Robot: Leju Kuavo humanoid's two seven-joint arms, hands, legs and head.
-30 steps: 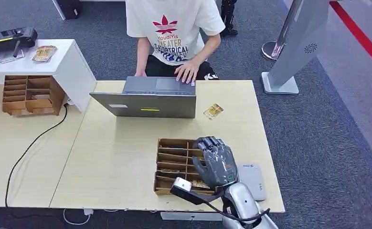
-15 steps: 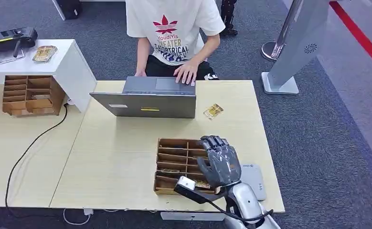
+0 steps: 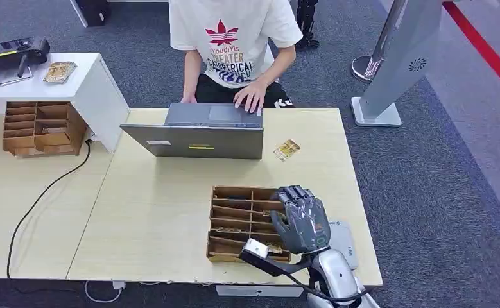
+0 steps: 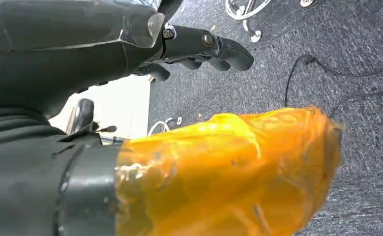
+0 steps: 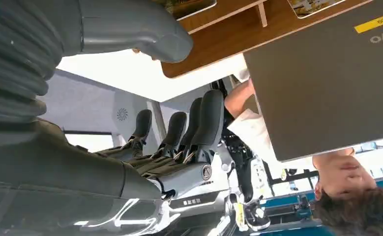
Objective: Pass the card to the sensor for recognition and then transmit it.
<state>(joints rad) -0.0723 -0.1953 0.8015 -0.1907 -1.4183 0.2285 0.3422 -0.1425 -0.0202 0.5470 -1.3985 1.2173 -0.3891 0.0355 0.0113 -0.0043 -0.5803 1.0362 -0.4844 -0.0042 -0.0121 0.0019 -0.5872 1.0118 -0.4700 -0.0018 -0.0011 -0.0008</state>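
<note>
Head view, looking down on a pale wooden table (image 3: pixel 163 212) whose right edge runs down the right-centre of the frame, with grey carpet (image 3: pixel 439 192) beyond it. The right hand (image 3: pixel 301 218) stands in the lower centre-right, fingers pointing upward and close together, holding nothing; it overlaps the right end of a compartmented wooden organiser (image 3: pixel 234 221) and sits just left of a flat grey sensor pad (image 3: pixel 342 240) lying near the table's lower right corner. A broad bare stretch of tabletop lies between the organiser and the laptop (image 3: pixel 196 131) at upper centre; a narrower strip remains between the hand and the right table edge. One card (image 3: pixel 286 149), gold-toned with dark printing, rests flat on the table just right of the laptop, well apart from the hand. Further cards lie in the organiser's slots, one at the lower row beside the wrist (image 3: pixel 271 248). A person (image 3: pixel 234 38) sits behind the laptop with a hand (image 3: pixel 252 96) on its keyboard. A second organiser (image 3: pixel 38 127) sits at the left edge beside a white stand (image 3: pixel 86 83). In the left wrist view the left hand (image 4: pixel 130 54) hangs above carpet, fingers loosely extended and apart, empty, with an orange-wrapped thumb.
</note>
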